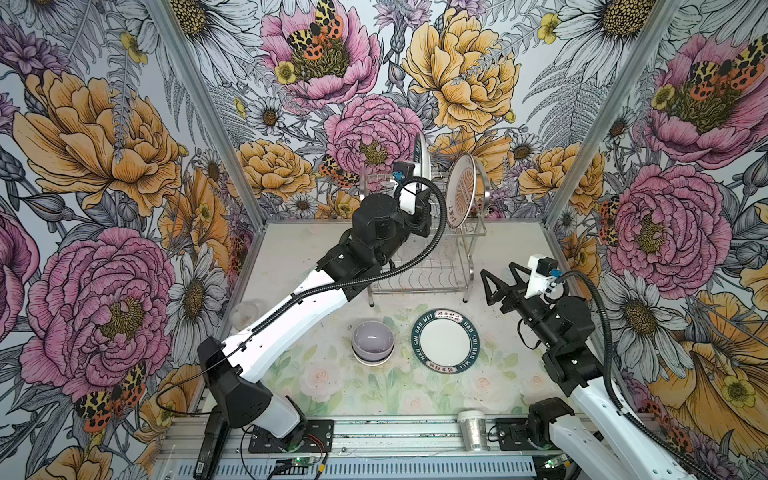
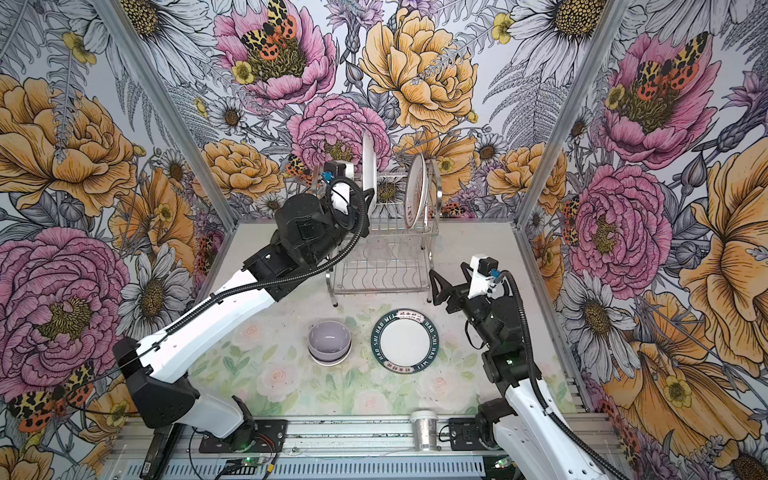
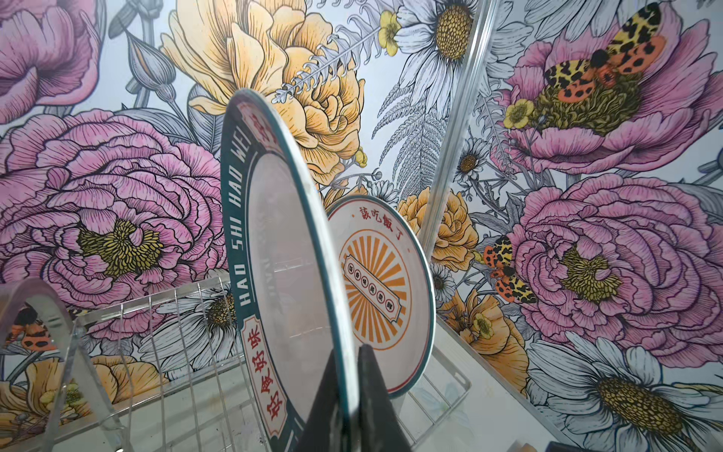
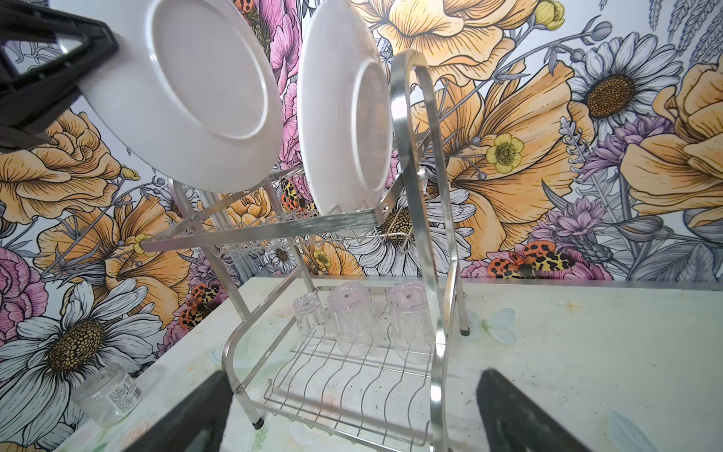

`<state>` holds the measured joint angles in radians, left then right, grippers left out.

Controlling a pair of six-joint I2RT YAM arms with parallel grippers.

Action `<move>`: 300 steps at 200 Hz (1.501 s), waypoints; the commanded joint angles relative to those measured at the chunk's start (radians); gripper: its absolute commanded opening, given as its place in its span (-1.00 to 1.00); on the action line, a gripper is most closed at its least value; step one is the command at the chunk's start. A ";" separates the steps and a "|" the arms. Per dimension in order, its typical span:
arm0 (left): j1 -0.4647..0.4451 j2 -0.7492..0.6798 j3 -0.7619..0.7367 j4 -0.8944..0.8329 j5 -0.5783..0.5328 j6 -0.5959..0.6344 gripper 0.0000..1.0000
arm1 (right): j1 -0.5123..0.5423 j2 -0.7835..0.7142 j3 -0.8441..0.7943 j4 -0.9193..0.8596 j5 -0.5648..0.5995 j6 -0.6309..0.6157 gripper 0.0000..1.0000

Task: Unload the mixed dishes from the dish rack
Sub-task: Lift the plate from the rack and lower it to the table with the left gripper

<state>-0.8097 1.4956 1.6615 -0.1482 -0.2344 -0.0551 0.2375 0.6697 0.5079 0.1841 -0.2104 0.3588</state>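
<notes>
Floral walls (image 1: 104, 166) enclose a pale flowered tabletop (image 1: 511, 245); left jaws pinch a green-rimmed plate (image 3: 281, 235), right jaws gape empty.

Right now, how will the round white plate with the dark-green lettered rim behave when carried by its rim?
Probably rigid: the green-rimmed white plate, held on edge, shows no bend. Its glossy rim, pinched at one spot by the left gripper, may pivot or slip.

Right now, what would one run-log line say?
left tool: shut on round white green-rimmed plate at chrome wire dish rack | right tool: open, empty
</notes>
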 commanded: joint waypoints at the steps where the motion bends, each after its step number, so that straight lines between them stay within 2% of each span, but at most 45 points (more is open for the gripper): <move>1: -0.007 -0.078 -0.005 0.032 0.084 0.055 -1.00 | 0.006 -0.001 0.036 -0.010 0.026 0.022 0.99; 55: -0.024 -0.276 -0.182 0.008 0.222 0.135 -1.00 | 0.006 0.001 0.094 -0.162 0.063 0.098 0.99; 95: -0.161 -0.443 -0.310 -0.093 0.266 0.400 -1.00 | 0.004 -0.018 0.081 -0.221 0.042 0.219 0.99; 146: -0.354 -0.582 -0.419 -0.235 0.112 0.506 -1.00 | 0.001 -0.008 0.075 -0.256 -0.038 0.353 0.99; 160: -0.437 -0.605 -0.464 -0.262 0.034 0.554 -1.00 | -0.001 0.006 0.089 -0.279 -0.080 0.376 0.99; 169: -0.489 -0.611 -0.492 -0.285 -0.056 0.579 -1.00 | -0.001 0.014 0.102 -0.297 -0.105 0.397 0.99; 191: -0.579 -0.612 -0.527 -0.377 -0.200 0.617 -1.00 | 0.000 0.033 0.122 -0.333 -0.157 0.468 0.99; 210: -0.608 -0.629 -0.582 -0.399 -0.292 0.659 -1.00 | -0.001 0.043 0.130 -0.358 -0.204 0.525 0.99; 254: -0.617 -0.647 -0.703 -0.398 -0.400 0.793 -1.00 | -0.002 0.052 0.153 -0.418 -0.298 0.571 0.95; 300: -0.620 -0.638 -0.825 -0.396 -0.419 0.935 -1.00 | 0.006 0.126 0.193 -0.460 -0.432 0.575 0.81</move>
<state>-1.4227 0.8711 0.8799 -0.5877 -0.5941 0.7559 0.2363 0.7578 0.6624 -0.2462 -0.5373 0.9222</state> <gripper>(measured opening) 0.084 0.922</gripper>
